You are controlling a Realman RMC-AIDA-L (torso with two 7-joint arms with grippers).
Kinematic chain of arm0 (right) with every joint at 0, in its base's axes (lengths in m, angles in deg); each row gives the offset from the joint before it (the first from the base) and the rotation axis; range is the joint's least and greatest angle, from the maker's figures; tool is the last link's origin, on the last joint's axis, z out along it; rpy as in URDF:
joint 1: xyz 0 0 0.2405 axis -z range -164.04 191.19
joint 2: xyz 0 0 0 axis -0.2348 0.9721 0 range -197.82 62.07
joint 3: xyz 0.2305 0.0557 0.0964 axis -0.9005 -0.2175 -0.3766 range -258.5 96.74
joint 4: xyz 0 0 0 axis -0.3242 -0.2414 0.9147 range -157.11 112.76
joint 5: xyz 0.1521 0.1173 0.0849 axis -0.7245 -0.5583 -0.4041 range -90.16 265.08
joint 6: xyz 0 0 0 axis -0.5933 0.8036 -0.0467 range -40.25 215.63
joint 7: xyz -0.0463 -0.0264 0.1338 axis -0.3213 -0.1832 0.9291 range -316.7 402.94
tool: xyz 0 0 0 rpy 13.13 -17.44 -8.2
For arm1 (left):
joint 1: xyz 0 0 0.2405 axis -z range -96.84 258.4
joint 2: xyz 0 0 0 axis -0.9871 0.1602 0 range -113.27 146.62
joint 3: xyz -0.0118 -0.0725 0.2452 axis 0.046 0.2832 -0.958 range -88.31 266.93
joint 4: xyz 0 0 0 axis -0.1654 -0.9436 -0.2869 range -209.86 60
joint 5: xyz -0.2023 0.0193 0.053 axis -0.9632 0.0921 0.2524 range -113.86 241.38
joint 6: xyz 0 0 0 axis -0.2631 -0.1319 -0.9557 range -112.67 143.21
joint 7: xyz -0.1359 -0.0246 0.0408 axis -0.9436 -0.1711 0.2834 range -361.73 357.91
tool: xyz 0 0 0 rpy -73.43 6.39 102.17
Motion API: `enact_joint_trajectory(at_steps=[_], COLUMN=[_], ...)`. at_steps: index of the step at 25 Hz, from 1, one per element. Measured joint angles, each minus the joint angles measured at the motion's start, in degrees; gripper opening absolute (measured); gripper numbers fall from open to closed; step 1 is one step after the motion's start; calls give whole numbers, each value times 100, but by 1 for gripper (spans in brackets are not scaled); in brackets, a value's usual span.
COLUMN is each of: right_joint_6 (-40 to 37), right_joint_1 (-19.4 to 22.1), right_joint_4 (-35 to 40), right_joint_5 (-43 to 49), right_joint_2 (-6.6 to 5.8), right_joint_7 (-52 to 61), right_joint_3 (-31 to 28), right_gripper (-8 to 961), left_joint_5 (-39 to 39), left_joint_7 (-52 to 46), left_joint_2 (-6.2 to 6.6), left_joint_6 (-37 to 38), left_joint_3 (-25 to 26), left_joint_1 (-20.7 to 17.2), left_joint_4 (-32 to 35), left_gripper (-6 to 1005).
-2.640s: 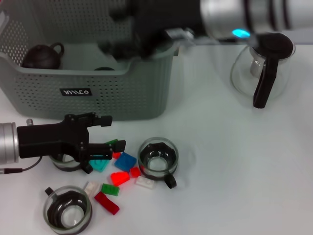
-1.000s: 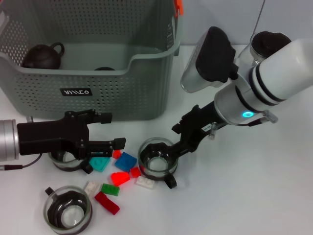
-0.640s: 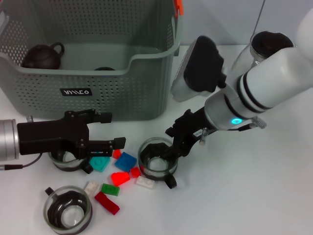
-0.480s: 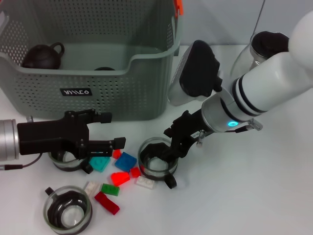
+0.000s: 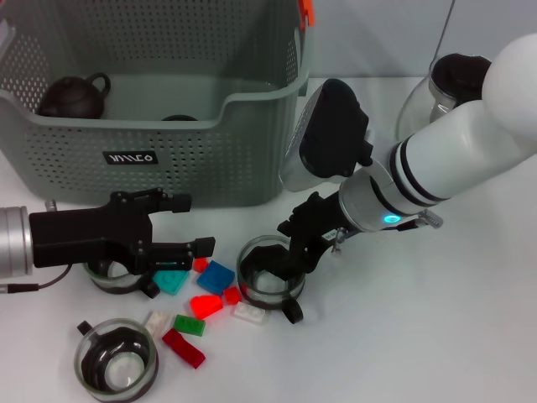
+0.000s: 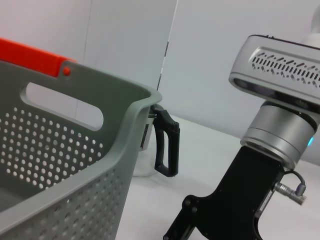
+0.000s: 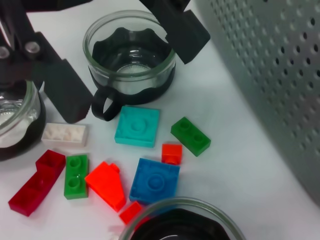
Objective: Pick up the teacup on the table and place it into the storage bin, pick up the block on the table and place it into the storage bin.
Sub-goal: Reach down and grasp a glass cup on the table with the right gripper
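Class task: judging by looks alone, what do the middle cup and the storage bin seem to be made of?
The cup: clear glass, since you see through its shiny wall, with a black, probably plastic, holder and handle. The storage bin: grey-green matte plastic, judging by its moulded rim and even rows of holes.

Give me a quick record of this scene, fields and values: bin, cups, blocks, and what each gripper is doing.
storage bin: back left of table, dark teapot inside
teacups: three on table, middle teacup under right gripper
blocks: scattered between the cups, none in bin
right gripper: open, at middle teacup's rim
left gripper: open, above left teacup, holding nothing
glass pitcher: back right
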Motion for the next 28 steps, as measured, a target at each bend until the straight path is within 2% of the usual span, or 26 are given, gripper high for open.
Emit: enact_joint_trajectory(at_steps=[7,18,23,28], right_joint_6=[194,227,118,58], right_joint_1=[2,-4,-8,-14], right_joint_4=[-83,-145,-122,-110], right_joint_5=[-135,-141,-141,-140], right_joint_2=[-1,-6,-19,-19], right_joint_7=[0,130,134,143], right_joint_3=[252,282,294,286], right_gripper=[686,680,523,319], left_joint_5=[-5,-4,3,10], left_joint_7=[0,0,0,0], left_joint_2=[-5,-14,-14,-14], left_joint_6=[0,0,0,1], left_joint_3=[0,0,0,16], left_joint_1=[-15,-16,-26,-33], left_joint_4=[0,0,0,0], left_gripper=[861,861,861,860])
